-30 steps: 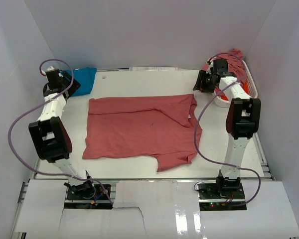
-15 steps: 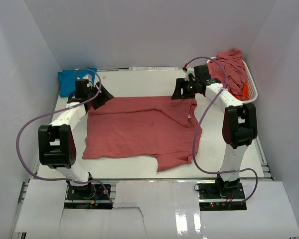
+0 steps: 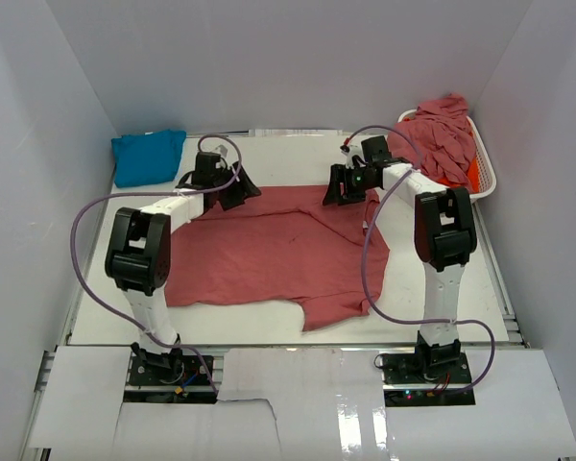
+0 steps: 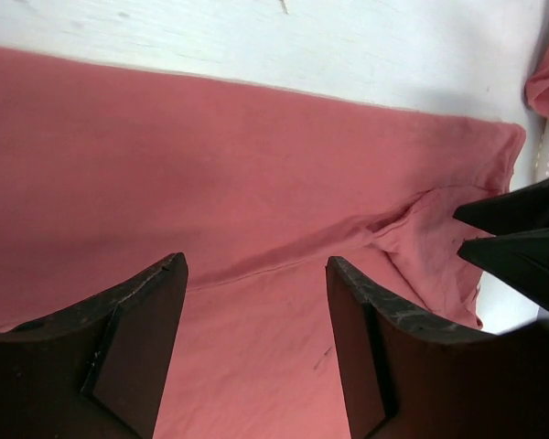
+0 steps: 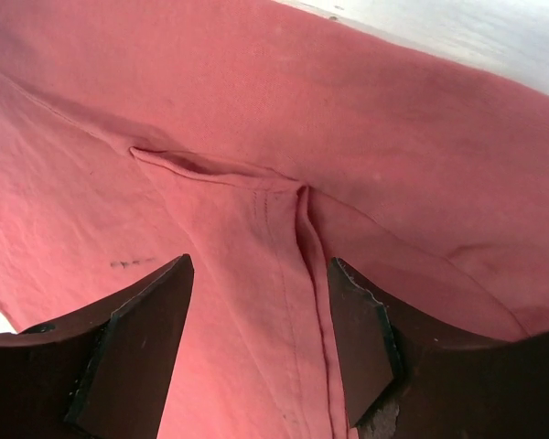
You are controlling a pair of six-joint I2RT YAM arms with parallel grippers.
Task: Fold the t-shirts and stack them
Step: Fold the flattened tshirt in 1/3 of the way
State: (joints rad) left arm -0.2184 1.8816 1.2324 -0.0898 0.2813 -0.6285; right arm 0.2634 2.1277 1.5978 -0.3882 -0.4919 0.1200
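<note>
A dusty rose-red t-shirt (image 3: 269, 250) lay spread flat across the middle of the white table (image 3: 288, 154). Its cotton was soft and faintly creased, and one short sleeve jutted toward the near edge. Both claws hung low over the shirt's far edge, the left gripper (image 3: 240, 187) toward the left and the right gripper (image 3: 338, 187) toward the right. Each had its dark fingers parted, with only the cloth lying beneath the gap. Seen from the right wrist, a stitched seam and a raised fold ran under that claw.

At the far right corner stood a white slatted plastic basket (image 3: 487, 178), heaped with a crumpled rose-red pile (image 3: 440, 130). A strip of bright orange shirt (image 3: 471, 171) showed beneath the heap. A turquoise shirt (image 3: 149, 157) lay neatly folded at the far left corner, well apart from the rest.
</note>
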